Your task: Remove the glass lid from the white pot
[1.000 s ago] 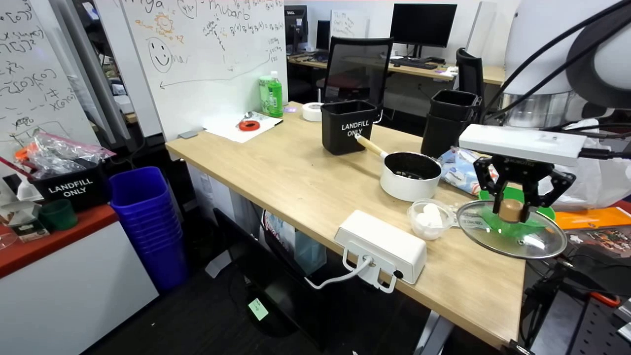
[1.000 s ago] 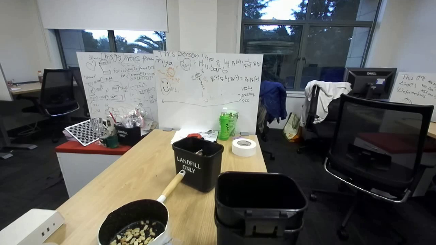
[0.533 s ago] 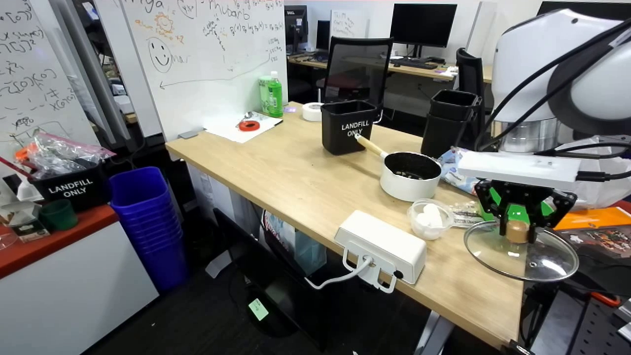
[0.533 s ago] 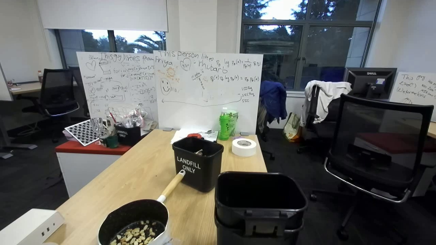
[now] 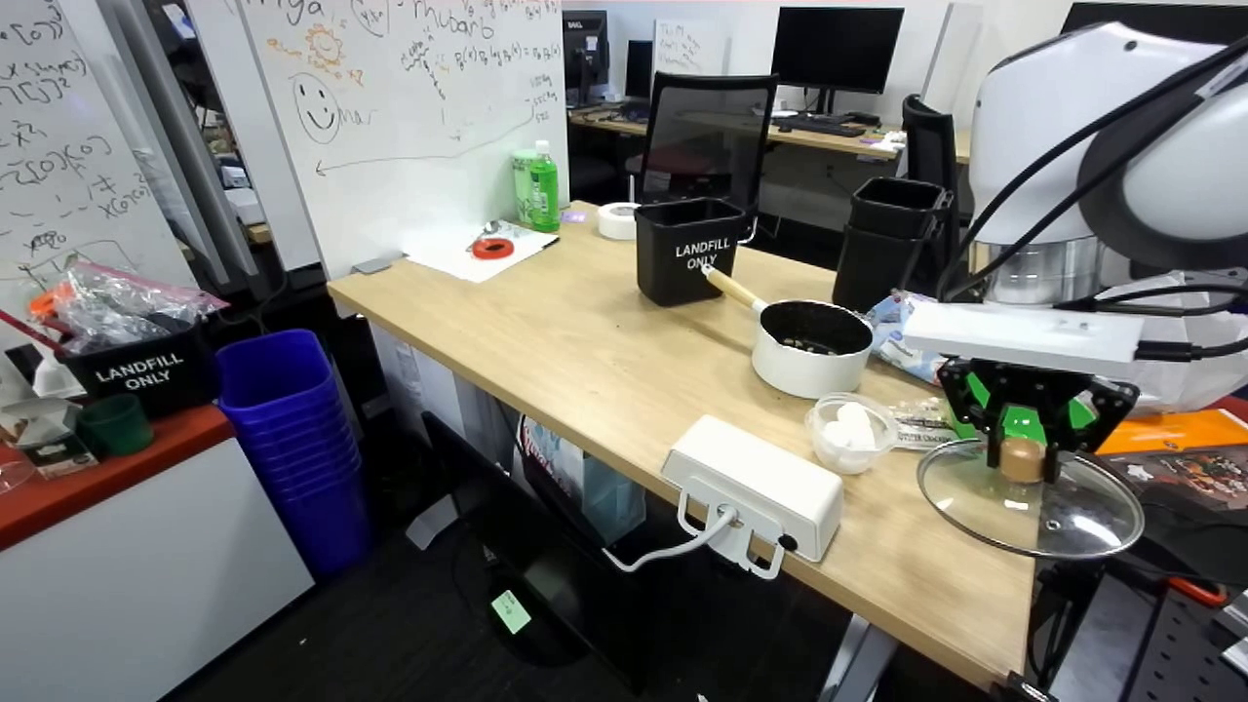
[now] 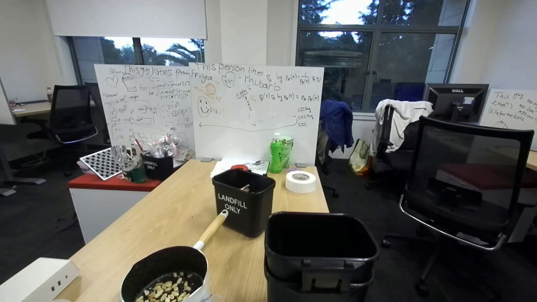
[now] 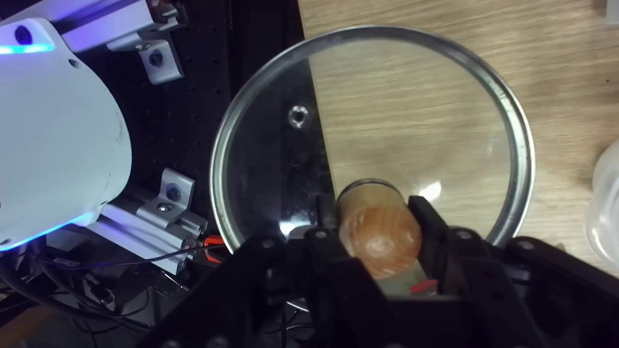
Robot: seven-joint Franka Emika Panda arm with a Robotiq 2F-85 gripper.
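The white pot (image 5: pixel 804 369) stands uncovered on the table, its wooden handle toward a black bin. In an exterior view its dark inside (image 6: pixel 144 272) shows, with several pale nut-like pieces at the bottom. The glass lid (image 5: pixel 1072 507), with metal rim and wooden knob, is away from the pot, at the table's end near the robot. My gripper (image 5: pixel 1024 462) is shut on the knob. In the wrist view the gripper (image 7: pixel 377 212) has a finger on each side of the knob, and the lid (image 7: pixel 416 111) spans the table edge. I cannot tell whether the lid touches the table.
A clear bowl with white pieces (image 5: pixel 846 436) and a white power strip (image 5: pixel 756 483) lie between pot and lid or nearby. A green bowl (image 5: pixel 1024 421) is behind the gripper. Black bins (image 5: pixel 687 252) stand past the pot. The robot base (image 7: pixel 58 125) is beside the table edge.
From one second to half a second ago, the gripper and lid moved down and slightly right in an exterior view, away from the green bowl. Since then they are nearly still. The pot has not moved.
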